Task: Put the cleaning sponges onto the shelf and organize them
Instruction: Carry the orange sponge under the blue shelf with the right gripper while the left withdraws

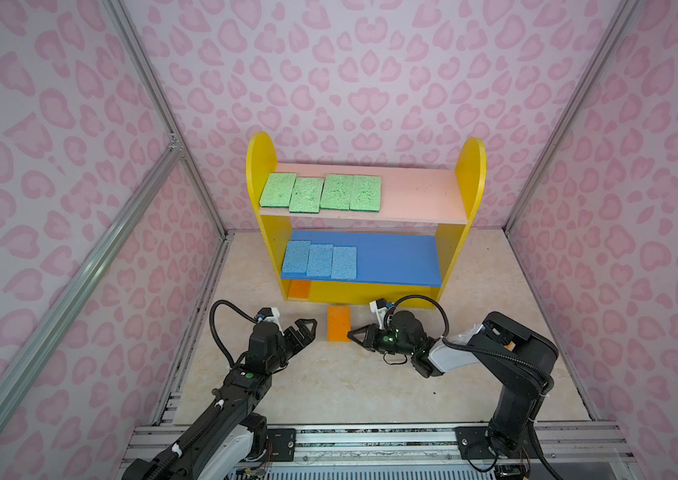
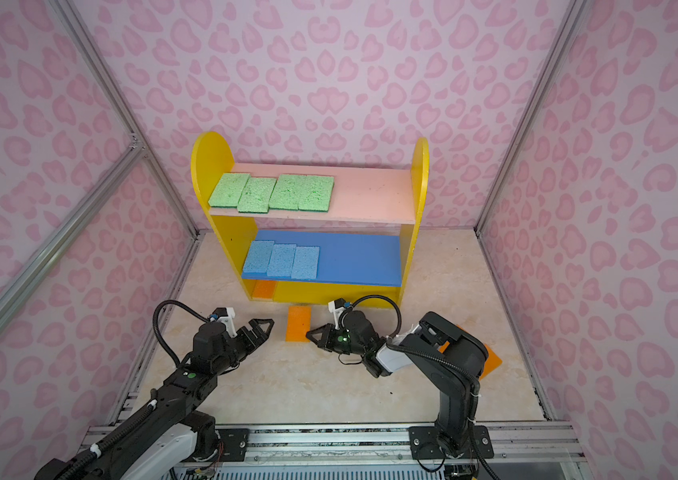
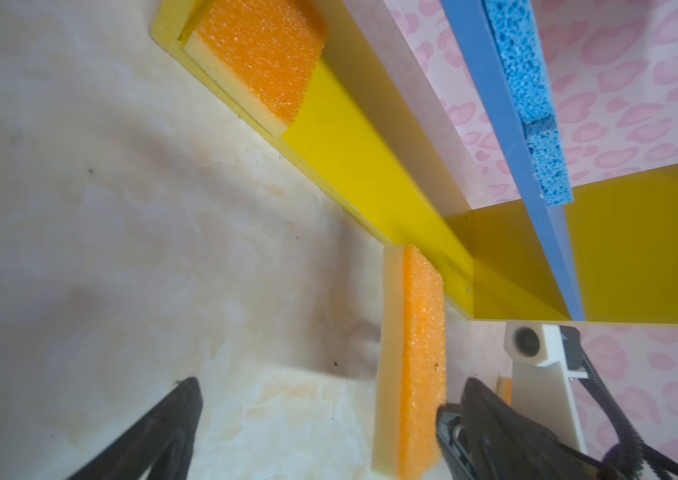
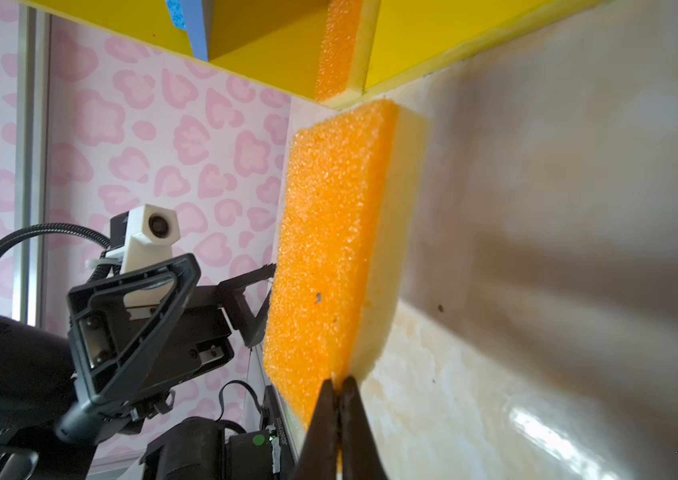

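Sponges mostly sit on the shelf (image 1: 261,158) already. Four green sponges (image 1: 320,193) lie side by side on the left part of the pink board (image 1: 416,195), and three blue sponges (image 1: 320,260) are lined up on the left part of the blue board (image 1: 399,259). One orange sponge (image 1: 300,288) is tucked into the left end of the yellow base (image 1: 362,291). The loose orange sponge (image 1: 339,323) is held up off the floor (image 1: 329,382) right in front of the shelf, orange side up with a pale layer underneath, smack between the two grippers. The left gripper (image 1: 311,330) hangs just beside its left edge with the fingers spread wide and nothing between them. The right gripper (image 1: 352,332) comes in from the other side with its fingers pressed together into one point. In the right wrist view the tips sit right up against the sponge's edge, pinching it. In a top view more orange sponge (image 2: 491,361) peeks out from behind the right arm (image 2: 453,357), though how many pieces is impossible to tell. Pink blotchy wallpaper (image 1: 370,62) covers the walls all around.
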Tool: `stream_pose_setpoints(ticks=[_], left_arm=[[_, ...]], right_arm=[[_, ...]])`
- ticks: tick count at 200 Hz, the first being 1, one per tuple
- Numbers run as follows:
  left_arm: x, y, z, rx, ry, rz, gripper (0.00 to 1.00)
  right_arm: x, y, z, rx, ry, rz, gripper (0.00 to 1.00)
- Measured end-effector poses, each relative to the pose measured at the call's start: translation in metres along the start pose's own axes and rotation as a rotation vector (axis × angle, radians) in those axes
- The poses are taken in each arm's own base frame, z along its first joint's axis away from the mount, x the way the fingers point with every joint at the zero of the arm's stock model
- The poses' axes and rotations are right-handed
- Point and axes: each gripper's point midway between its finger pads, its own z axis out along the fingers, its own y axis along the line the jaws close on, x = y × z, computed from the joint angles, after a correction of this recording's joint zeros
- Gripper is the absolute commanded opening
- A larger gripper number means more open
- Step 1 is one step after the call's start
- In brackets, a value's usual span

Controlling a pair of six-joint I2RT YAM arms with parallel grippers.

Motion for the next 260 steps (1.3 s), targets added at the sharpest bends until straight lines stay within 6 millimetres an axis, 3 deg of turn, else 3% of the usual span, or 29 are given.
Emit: stream_pose_setpoints(ticks=[138,196,260], left_arm=[[-0.008,0.026,-0.026,-0.118,-0.101,0.086,0.97],[-0.01,0.034,-0.03,-0.133,-0.135,0.092,0.97],[-0.01,0.035,-0.032,-0.136,-0.137,0.094,0.97]], right_arm=[[-0.042,-0.037,0.031,0.078,-0.091,0.028,0.0],[-0.065,-0.025,0.048,0.05,-0.112,0.01,0.0],[-0.075,-0.026,0.069,0.04,-0.101,-0.003,0.0]])
